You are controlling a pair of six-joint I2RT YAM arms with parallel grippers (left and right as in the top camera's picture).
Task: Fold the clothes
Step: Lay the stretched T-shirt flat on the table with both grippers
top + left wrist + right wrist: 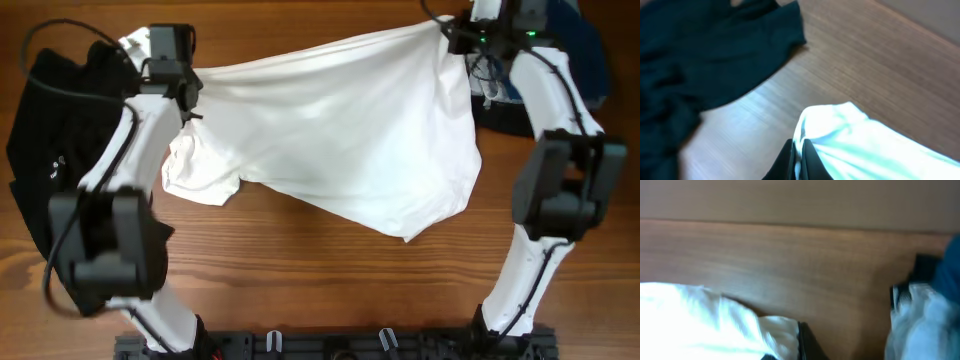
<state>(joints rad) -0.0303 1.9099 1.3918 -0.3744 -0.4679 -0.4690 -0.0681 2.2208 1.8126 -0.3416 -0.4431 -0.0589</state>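
The clothes sit in three lots on the table (300, 275): the white T-shirt (340, 125) is strung across the far half from ten o'clock to one o'clock, body sagging toward centre; a black garment (50, 120) is heaped at nine; a blue and grey pile (590, 60) lies at two. The left gripper (190, 98) and right gripper (452, 32) are each clamped on the shirt's upper edge. To spread it well, I judge both should hold equal tension and lower together toward six o'clock, clear of both heaps, so the bunched sleeve (200, 175) opens flat.
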